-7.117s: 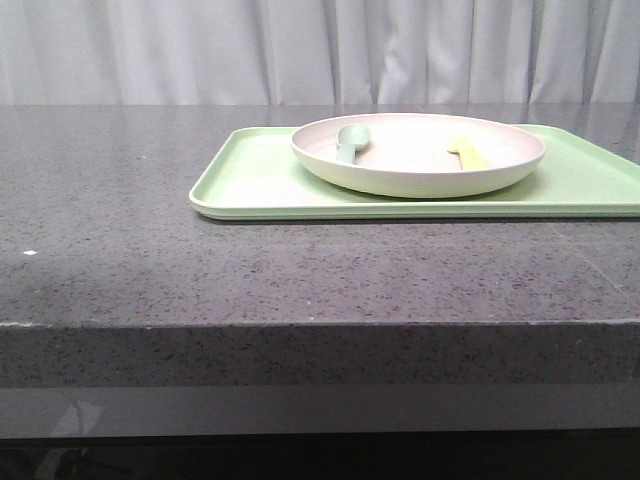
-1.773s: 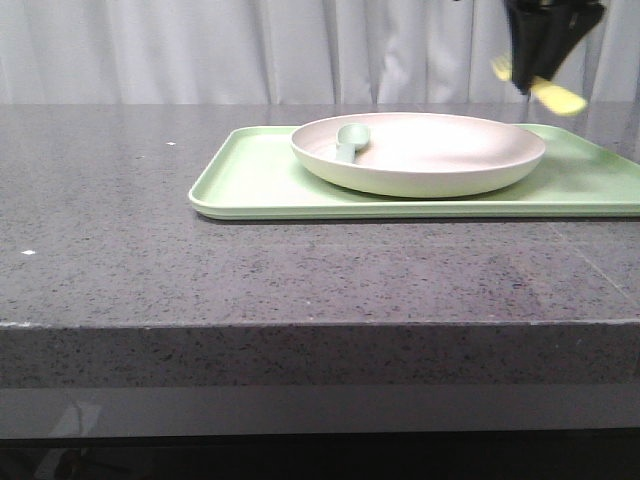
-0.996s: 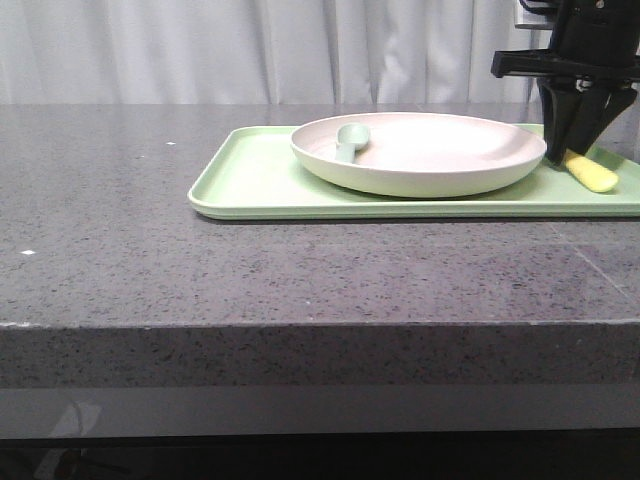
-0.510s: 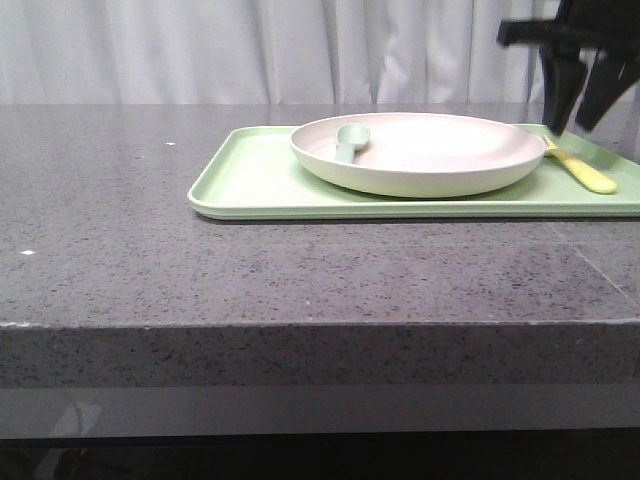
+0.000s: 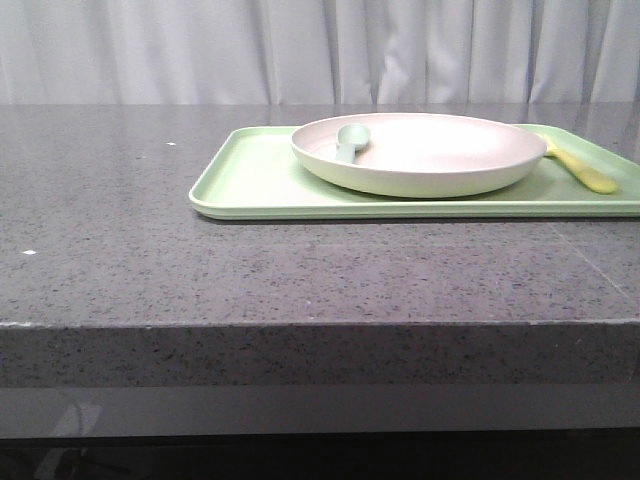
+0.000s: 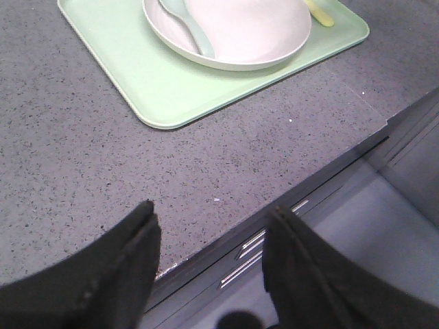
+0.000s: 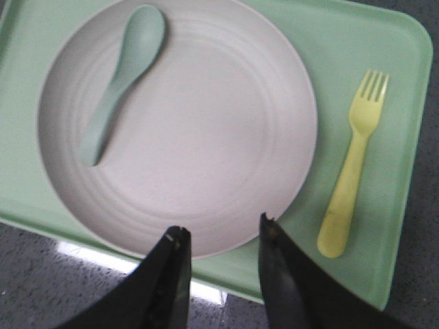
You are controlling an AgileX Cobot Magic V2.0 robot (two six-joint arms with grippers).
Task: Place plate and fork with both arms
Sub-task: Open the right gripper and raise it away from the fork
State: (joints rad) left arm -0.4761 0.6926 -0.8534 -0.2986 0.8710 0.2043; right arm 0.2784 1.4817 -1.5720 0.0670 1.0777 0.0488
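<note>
The right gripper [image 7: 221, 236] hangs above the plate's [image 5: 420, 152] near rim, jaws apart and holding nothing, while the left gripper [image 6: 209, 236] hovers half open and empty over the desk's [image 5: 150, 250] near edge, well left of the tray [image 5: 250, 180]. Neither arm shows in the front view. The plate sits on the tray with the spoon [image 7: 122, 75] inside it, and the fork [image 7: 353, 161] lies flat on the tray just right of the plate, its tines hidden behind the rim from the front.

soft, even light throughout; mild glare on the plate [image 5: 420, 150]; the dark fingers [image 6: 116, 274] look blurred up close.
</note>
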